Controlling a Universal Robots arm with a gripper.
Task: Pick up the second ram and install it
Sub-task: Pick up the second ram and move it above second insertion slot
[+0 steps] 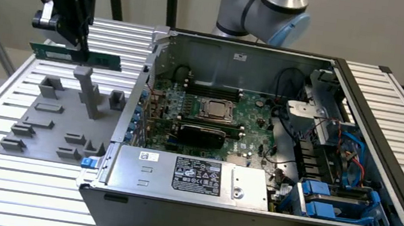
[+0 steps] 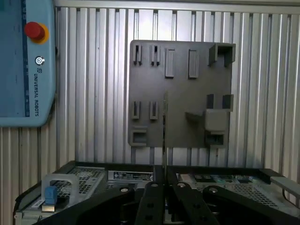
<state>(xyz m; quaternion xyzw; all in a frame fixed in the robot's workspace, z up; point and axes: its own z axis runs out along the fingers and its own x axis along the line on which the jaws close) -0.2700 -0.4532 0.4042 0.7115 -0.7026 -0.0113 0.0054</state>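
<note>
1. Exterior view, item held: the second ram (image 1: 78, 55), a thin green circuit-board stick, hangs level in the gripper (image 1: 80, 46) at the exterior view's far left. It is above the far edge of the grey fixture tray (image 1: 45, 128) and apart from it.
2. Tool state: jaws drawn narrow, clamped on the stick's upper long edge at about mid-length. In the wrist view the gripper (image 2: 165, 187) pinches the second ram (image 2: 164, 131), seen edge-on as a thin line over the fixture tray (image 2: 180, 93).
3. Position against the machine: the open computer case (image 1: 255, 59) lies to the exterior view's right. Its motherboard (image 1: 252, 110) and silver CPU socket (image 1: 218, 110) are well apart from the stick.
4. Handling, judged: light, stiff, thin and fragile. It is likely to crack under twisting and tilts easily if held off-centre. Best grip is on the flat faces near the middle of the top edge, leaving the lower contact edge free.
5. Also present: teach pendant (image 2: 23, 61) with red stop button (image 2: 34, 30), on the ribbed table (image 2: 93, 93).
</note>
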